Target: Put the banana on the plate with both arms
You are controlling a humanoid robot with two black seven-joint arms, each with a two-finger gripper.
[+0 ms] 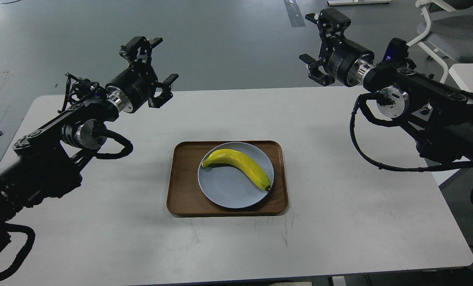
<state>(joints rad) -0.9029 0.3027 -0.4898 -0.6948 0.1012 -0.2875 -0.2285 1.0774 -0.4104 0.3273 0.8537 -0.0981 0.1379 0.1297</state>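
Note:
A yellow banana [238,164] lies on the pale blue plate [228,192], its dark tip at the plate's right rim. The plate sits on a brown wooden tray [180,186] in the middle of the white table [339,198]. My left gripper [163,59] is open and empty, raised above the table's far left. My right gripper [313,39] is open and empty, raised above the table's far right edge. Both are well apart from the banana.
Grey floor lies beyond the table's far edge. A white office chair [445,28] stands at the top right. Another white surface [472,77] shows at the right edge.

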